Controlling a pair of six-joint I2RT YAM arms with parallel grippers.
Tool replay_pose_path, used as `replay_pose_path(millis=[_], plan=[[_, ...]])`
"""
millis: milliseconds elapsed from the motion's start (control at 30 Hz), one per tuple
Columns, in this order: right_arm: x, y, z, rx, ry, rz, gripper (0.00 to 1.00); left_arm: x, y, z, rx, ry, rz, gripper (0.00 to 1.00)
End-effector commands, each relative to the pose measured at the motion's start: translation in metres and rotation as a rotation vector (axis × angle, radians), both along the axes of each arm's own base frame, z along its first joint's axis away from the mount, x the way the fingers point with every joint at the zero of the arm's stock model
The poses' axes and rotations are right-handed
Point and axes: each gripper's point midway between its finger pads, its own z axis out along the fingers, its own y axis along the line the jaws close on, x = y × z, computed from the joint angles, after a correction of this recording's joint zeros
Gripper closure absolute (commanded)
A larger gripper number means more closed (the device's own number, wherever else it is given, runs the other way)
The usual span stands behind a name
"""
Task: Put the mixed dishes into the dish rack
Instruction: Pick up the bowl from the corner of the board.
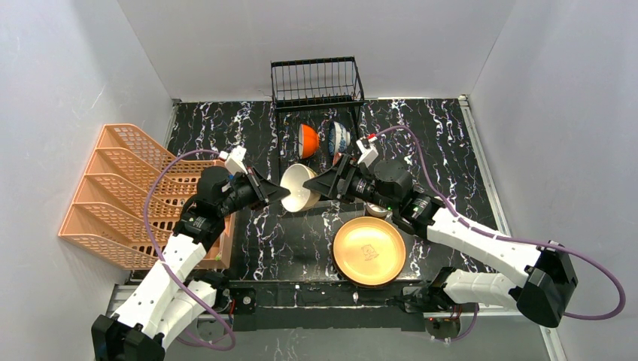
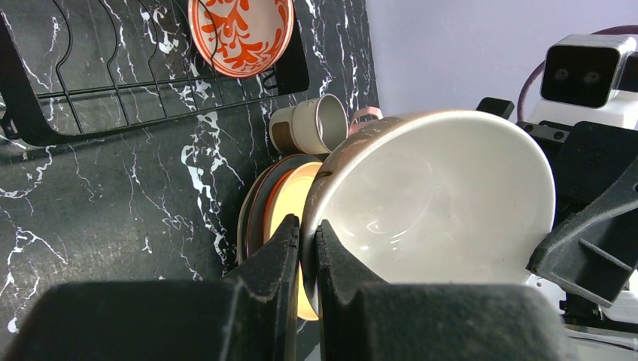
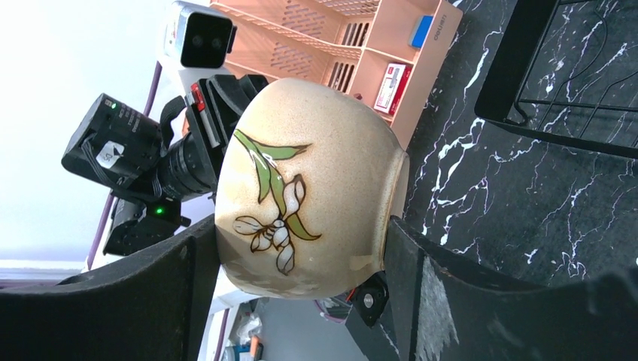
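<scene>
You're mid handover here. Your left tool (image 2: 307, 230) is pinched shut on the rim of the cream bowl (image 3: 308, 180), holding it up off the worktop (image 1: 436, 143) in the gap between the two arms, tipped on its side. Your right tool (image 3: 301, 241) has its jaws spread wide either side of the bowl's body, one by the base and one at the rim. They look right up against it, but honestly I can't tell if it's actually squeezing or just sitting around it.

The dish rack (image 1: 316, 83) is at the far edge, its lower tier reaching forward close to the bowl. A red floral bowl (image 1: 307, 141) and a blue-patterned bowl (image 1: 338, 138) are standing on edge at its front. The yellow plate (image 1: 369, 250) is on the worktop by your right arm, not loaded yet.

Next move, as I read it: get the right tool firmly onto the bowl before you let go with the left. A round glazed bowl held across base and rim could slip or swivel, so don't rush the release. Then carry it back to the rack and find it a free slot next to the other two.
</scene>
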Motion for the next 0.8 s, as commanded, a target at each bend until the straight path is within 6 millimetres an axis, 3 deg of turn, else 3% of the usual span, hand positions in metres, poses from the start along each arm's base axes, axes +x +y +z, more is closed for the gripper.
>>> replay_pose_path(millis=[0,133,333,433,667,767], plan=[[-0.006,0.009,0.054,0.119,-0.091,0.034,0.60,-0.001,-0.004,0.030,-0.034,-0.085,-0.028,1.00],[-0.005,0.010,0.055,0.116,-0.089,0.036,0.99,-0.001,-0.004,0.030,-0.034,-0.083,-0.028,1.00],[-0.005,0.010,0.057,0.114,-0.090,0.032,0.99,-0.001,-0.004,0.028,-0.023,-0.069,-0.029,1.00],[-0.004,0.009,0.058,0.112,-0.095,0.024,0.99,-0.001,-0.002,0.026,-0.010,-0.066,-0.022,0.87],[0.000,0.005,0.061,0.090,-0.118,-0.001,0.99,-0.001,0.003,0.025,0.030,-0.065,-0.008,0.34],[0.004,0.001,0.062,0.062,-0.140,-0.026,0.99,-0.001,0.009,0.024,0.076,-0.070,0.003,0.24]])
